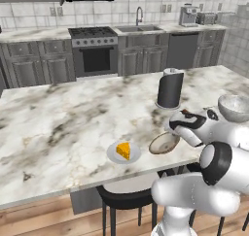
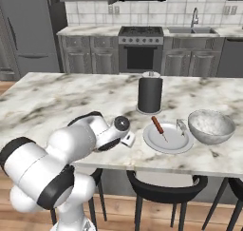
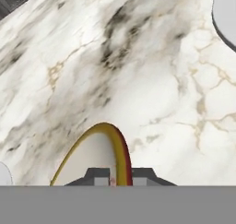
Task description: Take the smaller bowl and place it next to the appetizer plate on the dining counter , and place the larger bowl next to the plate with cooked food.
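Observation:
The smaller bowl, tan with a darker rim, hangs tilted just over the dining counter near its front edge. It is close to the right of the appetizer plate with its orange wedge. My gripper is shut on the bowl's right rim. In the hand view the rim runs between my fingertips. The larger bowl, marbled grey, sits right of the plate with cooked food. I cannot tell whether the small bowl touches the counter.
A black cylindrical holder stands on the counter behind the plates. Dark stools sit under the counter's front overhang. Cabinets, stove and sink line the far wall. The counter's left part is open marble.

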